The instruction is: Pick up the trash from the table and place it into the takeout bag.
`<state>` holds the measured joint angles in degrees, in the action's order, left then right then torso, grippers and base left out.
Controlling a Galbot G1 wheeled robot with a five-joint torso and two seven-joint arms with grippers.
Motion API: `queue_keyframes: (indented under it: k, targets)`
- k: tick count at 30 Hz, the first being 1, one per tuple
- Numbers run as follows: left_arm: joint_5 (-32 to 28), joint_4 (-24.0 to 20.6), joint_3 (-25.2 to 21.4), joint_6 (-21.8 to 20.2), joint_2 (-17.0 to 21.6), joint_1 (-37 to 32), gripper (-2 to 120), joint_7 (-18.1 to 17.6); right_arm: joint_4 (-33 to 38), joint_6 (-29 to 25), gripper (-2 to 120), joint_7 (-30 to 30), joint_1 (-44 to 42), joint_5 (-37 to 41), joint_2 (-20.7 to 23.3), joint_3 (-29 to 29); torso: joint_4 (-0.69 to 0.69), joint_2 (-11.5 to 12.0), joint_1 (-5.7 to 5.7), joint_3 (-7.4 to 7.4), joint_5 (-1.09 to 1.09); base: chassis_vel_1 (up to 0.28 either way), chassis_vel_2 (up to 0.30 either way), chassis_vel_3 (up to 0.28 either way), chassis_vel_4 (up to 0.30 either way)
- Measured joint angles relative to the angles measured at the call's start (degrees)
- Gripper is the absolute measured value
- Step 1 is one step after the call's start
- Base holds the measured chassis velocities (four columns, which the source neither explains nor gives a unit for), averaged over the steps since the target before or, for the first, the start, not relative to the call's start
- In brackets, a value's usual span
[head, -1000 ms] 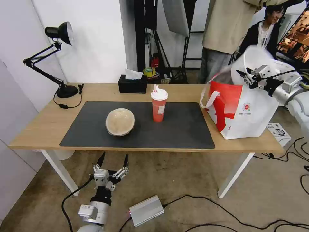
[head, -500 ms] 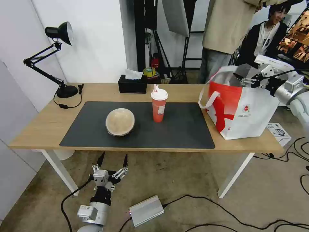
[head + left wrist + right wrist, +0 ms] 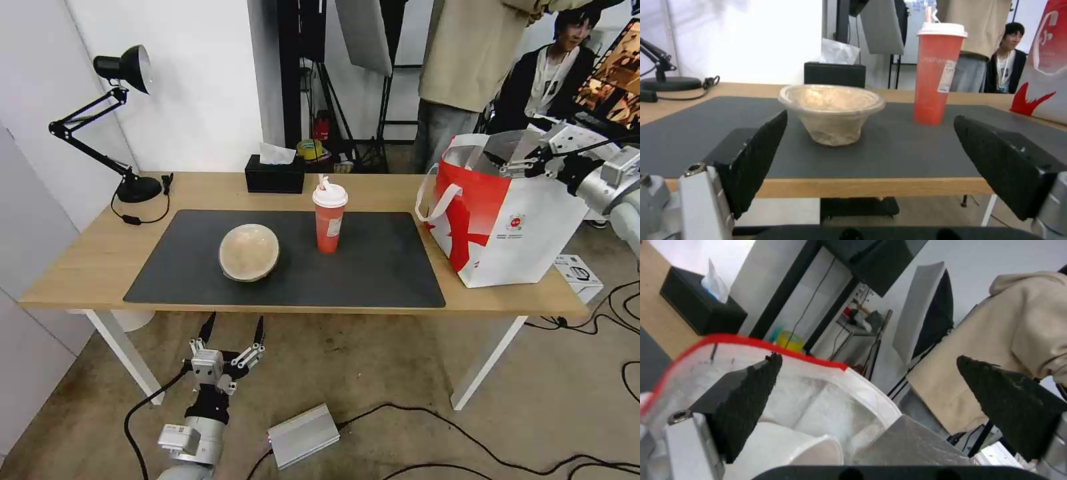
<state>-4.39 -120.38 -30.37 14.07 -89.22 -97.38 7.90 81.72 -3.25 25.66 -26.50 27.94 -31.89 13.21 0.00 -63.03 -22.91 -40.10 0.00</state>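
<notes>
Light wood runs the full width of the table [image 3: 80,267], a dark grey mat [image 3: 373,267] spread across its middle. Far left, a black desk lamp [image 3: 123,73] leans over the corner, and a black tissue box [image 3: 273,175] sits at the back edge. In front of the table, the left gripper [image 3: 231,331] hangs just above the height of the tabletop, fingers spread wide with nothing between them. On the mat, the beige bowl [image 3: 249,251] sits left of centre, and just to its right stands the red cup [image 3: 329,217], upright, white lid and straw on top. Over at the right end stands the takeout bag [image 3: 533,233], mouth gaping, foil lining showing. The right gripper [image 3: 508,161] hovers at the bag's top rim, fingers apart and empty. From the right wrist, the white round bowl [image 3: 791,446] lies inside the bag.
</notes>
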Motion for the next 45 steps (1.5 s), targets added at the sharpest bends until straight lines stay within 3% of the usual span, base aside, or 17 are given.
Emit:
queue_keyframes:
  k: [13, 26, 34, 45]
  targets:
    - [0.0, -3.1, -0.1, -0.1, 0.3, -1.5, 100, 0.0, 13.0, 2.8, 100, -4.1, -10.1, 7.2, 5.4, 7.2, -0.01, 0.0, 0.00, 0.00, 0.00, 0.000, 0.000, 0.000, 0.000]
    - [0.0, -5.9, -0.4, -0.4, 0.9, -3.0, 100, 0.0, 24.2, 4.2, 100, -9.4, -19.6, 11.2, 6.2, 14.9, -0.01, 0.0, 0.00, 0.00, -0.01, 0.000, 0.000, 0.000, 0.000]
    - [-0.1, -7.0, -0.4, -0.6, 1.2, -3.1, 100, -0.1, 31.4, 5.1, 100, -16.5, -29.3, 13.3, 3.5, 21.7, 0.00, 0.0, 0.00, 0.00, -0.01, 0.000, 0.000, 0.000, 0.000]
    - [-0.9, -9.5, -1.0, -2.5, 1.3, -2.1, 100, -0.1, 41.3, 3.3, 100, -24.9, -43.4, 13.3, -7.6, 25.8, -0.01, 0.0, 0.00, 0.00, 0.00, 0.000, 0.000, 0.000, 0.000]
